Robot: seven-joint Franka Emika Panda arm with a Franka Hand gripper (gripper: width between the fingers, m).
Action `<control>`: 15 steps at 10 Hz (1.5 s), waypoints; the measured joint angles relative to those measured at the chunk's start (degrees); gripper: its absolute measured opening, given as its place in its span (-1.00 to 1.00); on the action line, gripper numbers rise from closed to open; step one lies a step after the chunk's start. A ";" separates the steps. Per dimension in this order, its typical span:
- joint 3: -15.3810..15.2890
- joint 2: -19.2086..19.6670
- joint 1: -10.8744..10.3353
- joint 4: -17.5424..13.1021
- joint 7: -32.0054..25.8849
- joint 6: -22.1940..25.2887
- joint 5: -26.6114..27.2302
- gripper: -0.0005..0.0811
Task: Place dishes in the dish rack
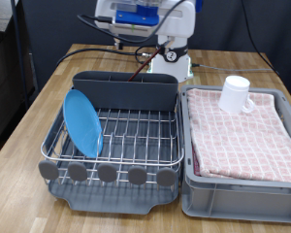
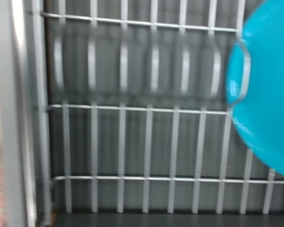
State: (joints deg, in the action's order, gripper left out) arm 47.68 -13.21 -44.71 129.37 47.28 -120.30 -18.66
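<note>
The light-blue plate [image 1: 83, 121] stands on edge in the silver wire dish rack [image 1: 136, 131], at its end on the exterior view's left. The white mug [image 1: 236, 94] sits upside down on the pink checkered cloth [image 1: 244, 141] in the grey bin. The wooden spoon stands in the utensil caddy. The wrist view is blurred and looks down on the rack's wires [image 2: 133, 142], with the plate [image 2: 265, 85] at one edge. No fingers show in the wrist view. Part of the arm [image 1: 145, 17] is at the exterior view's top, behind the rack.
The grey utensil caddy [image 1: 126, 89] runs along the rack's far side. The grey bin [image 1: 238, 189] stands right beside the rack, on the exterior view's right. Both rest on a wooden table [image 1: 29, 121]. Cables lie near the robot's base [image 1: 172, 58].
</note>
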 joint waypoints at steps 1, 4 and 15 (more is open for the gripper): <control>-1.83 -0.41 -0.13 1.05 2.66 -0.71 0.05 0.98; -6.51 -2.29 -1.26 4.22 7.10 -2.22 1.04 0.98; -15.46 -4.54 -7.74 3.95 5.24 4.93 2.44 0.98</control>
State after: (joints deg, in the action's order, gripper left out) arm 32.22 -17.75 -52.45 133.32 52.52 -115.37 -16.22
